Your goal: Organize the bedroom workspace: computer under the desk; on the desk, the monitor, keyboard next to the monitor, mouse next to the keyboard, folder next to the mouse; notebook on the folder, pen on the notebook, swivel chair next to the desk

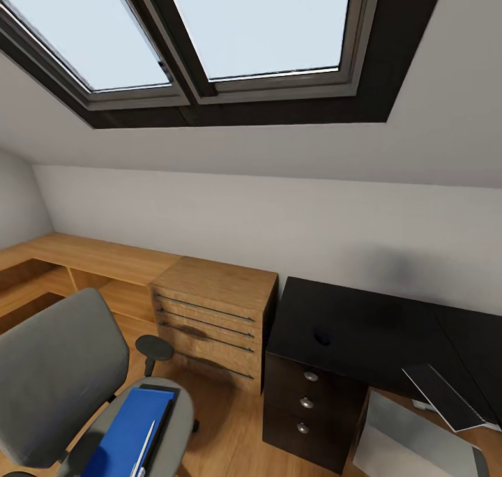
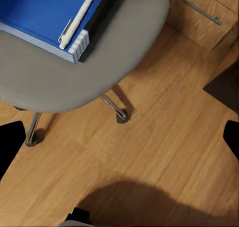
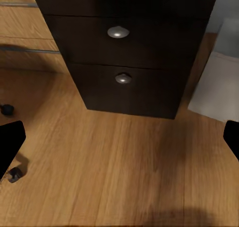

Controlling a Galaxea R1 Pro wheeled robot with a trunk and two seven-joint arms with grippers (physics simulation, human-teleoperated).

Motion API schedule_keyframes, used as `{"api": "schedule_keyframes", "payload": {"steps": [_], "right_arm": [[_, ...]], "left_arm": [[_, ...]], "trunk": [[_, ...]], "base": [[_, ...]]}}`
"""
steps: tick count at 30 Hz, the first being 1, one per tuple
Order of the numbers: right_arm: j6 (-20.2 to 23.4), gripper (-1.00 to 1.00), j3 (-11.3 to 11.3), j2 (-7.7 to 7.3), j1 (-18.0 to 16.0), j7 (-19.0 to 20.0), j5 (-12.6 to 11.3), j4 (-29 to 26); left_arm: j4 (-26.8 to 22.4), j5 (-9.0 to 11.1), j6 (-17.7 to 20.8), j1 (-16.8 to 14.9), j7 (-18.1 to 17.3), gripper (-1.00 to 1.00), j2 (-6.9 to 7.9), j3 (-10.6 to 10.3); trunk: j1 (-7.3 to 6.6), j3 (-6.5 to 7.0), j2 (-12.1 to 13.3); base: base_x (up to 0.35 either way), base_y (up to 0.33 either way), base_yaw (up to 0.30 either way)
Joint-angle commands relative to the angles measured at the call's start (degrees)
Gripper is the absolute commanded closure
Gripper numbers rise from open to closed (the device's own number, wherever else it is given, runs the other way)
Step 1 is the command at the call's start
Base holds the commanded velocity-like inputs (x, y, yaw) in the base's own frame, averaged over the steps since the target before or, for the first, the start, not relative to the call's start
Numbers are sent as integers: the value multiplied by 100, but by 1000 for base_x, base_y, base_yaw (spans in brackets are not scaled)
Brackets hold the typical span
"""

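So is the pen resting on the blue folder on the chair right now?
Touching. The left wrist view shows the white pen lying flat along the blue folder with no gap; the folder sits on the swivel chair seat.

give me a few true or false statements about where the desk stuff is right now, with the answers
1. The folder lies on the swivel chair. True.
2. The pen rests on top of the folder. True.
3. The mouse is on the floor. False: it sits on the desk.
4. The computer stands on top of the desk. False: it is on the floor beside the drawer unit.
5. The left hand is shut on the pen. False: its fingers are apart, over bare floor.
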Motion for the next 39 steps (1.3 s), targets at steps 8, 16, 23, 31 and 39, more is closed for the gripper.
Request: {"api": "schedule_keyframes", "payload": {"steps": [8, 16, 23, 31, 39], "right_arm": [[-587, -100, 643, 7, 1, -64, -7, -504], [2318, -100, 849, 25, 1, -484, 2, -3893], [5948, -100, 582, 104, -1949, -1345, -137, -4769], [6439, -100, 93, 35, -3206, -1393, -556, -2837], [6680, -100, 74, -142, -3246, -1395, -588, -2997]], "left_arm": [[-897, 26, -692, -1, 50, -100, -3, -364], [-3509, 62, 1793, -3, 471, -100, 0, -860], [-5130, 61, 3153, -2, 1515, -100, -769, -910], [-5136, 40, 3149, -3, 1560, -100, -728, -668], [-5132, 44, 3168, -3, 1557, -100, -702, -680]], "trunk": [[2, 0, -2], [2, 0, -2], [2, 0, -2], [2, 0, -2], [2, 0, -2]], "base": [[0, 0, 0], [0, 0, 0], [0, 0, 0], [1, 0, 0], [180, -145, 0]]}}
